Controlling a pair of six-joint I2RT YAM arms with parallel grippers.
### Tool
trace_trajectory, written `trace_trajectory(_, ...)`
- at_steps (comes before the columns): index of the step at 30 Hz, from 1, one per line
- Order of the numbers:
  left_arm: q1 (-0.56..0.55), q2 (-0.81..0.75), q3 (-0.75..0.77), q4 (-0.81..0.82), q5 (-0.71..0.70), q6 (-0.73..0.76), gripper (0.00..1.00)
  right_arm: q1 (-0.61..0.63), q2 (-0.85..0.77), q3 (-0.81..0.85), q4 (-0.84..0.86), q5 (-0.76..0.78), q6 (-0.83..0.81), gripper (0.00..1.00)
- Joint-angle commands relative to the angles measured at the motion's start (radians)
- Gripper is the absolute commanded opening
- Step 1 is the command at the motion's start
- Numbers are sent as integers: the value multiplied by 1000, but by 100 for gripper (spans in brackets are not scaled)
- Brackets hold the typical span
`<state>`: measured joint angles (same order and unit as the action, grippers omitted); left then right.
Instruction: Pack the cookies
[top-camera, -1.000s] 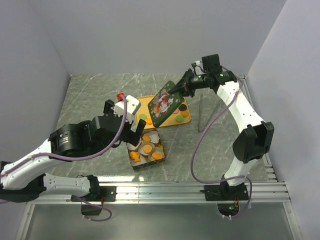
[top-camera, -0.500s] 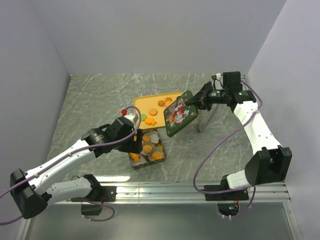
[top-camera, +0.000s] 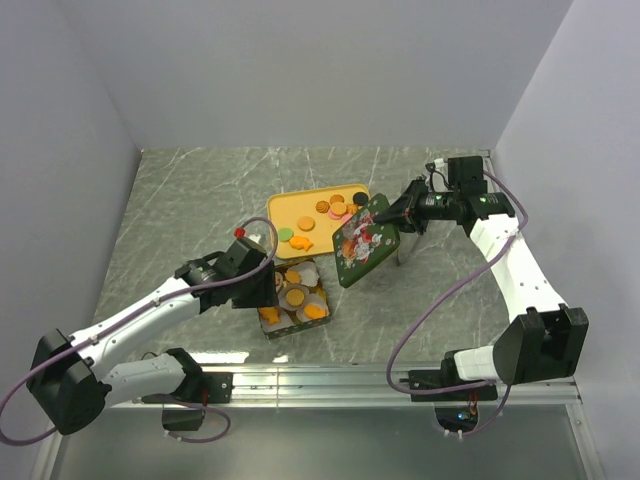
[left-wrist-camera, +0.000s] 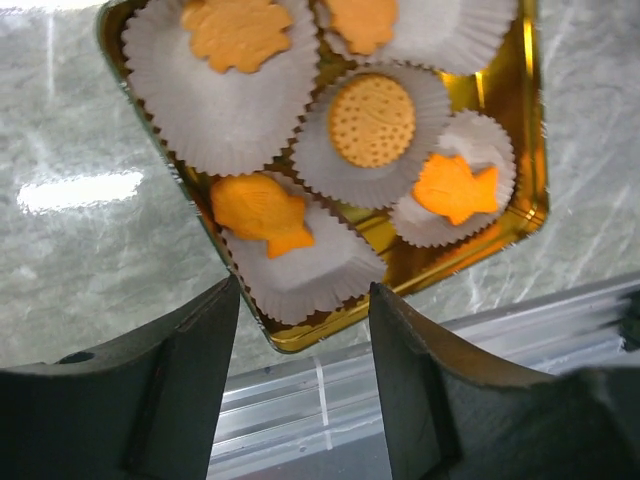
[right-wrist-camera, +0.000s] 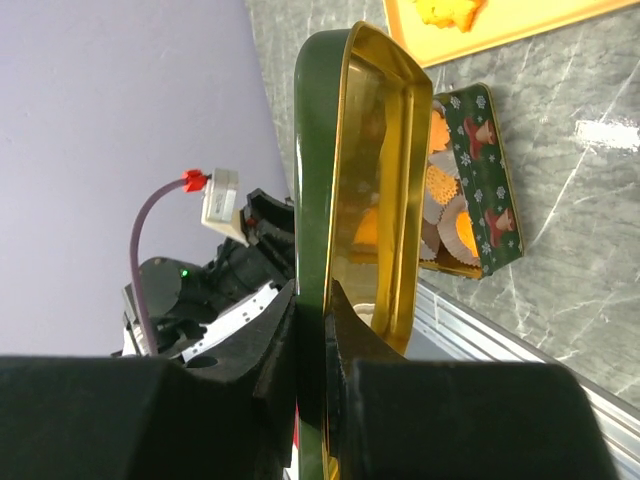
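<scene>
While the left arm (top-camera: 150, 305) is reaching in from the left, the left jaws are standing wide and empty over one corner of the tin (left-wrist-camera: 300, 338), which is resting on the bench (top-camera: 180, 200) with orange cookies (left-wrist-camera: 372, 120) lying in its white paper cups (left-wrist-camera: 225, 110); more cookies are waiting on the yellow tray (top-camera: 285, 205) just behind it. Just right of the tin, the green lid (top-camera: 362, 245) is hanging tilted, its long axis sloping down toward the tin and its gold hollow facing that way. The right jaws are pinching the lid's upper rim, so the right arm (top-camera: 510, 270) is the one placed to close the tin. Against a second ago, the lid is hanging lower and mostly off the tray, and the left arm is stretching out flatter
</scene>
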<state>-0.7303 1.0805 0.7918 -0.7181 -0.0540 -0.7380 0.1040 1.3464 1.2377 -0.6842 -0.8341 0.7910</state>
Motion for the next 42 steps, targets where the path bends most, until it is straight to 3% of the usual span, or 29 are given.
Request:
trace_trajectory(1, 8, 4, 4, 3, -50, -63, 60, -7, -43, 14, 0, -11, -24, 0)
trace_trajectory(6, 48, -1, 17, -70, -129, -121, 58, -6, -50, -3, -2, -13, -27, 0)
trace_trajectory(18, 57, 107, -5, -4, -99, -133, 54, -6, -55, -11, 2, -14, -33, 0)
trace_trajectory(25, 55, 200, 1, 36, -95, -115, 38, -7, -69, -27, 3, -16, -35, 0)
trace_trajectory(33, 57, 268, 40, 28, -113, -97, 33, -7, -76, -34, 2, -8, -41, 0)
trace_trajectory(36, 57, 282, 53, 32, -110, -89, 25, -6, -76, -35, 2, -8, -39, 0)
trace_trajectory(37, 57, 292, 69, 32, -110, -86, 17, -6, -76, -35, 3, -8, -39, 0)
trace_trajectory(42, 58, 340, 135, 23, -113, -64, 13, -6, -73, -46, 8, -7, -42, 0)
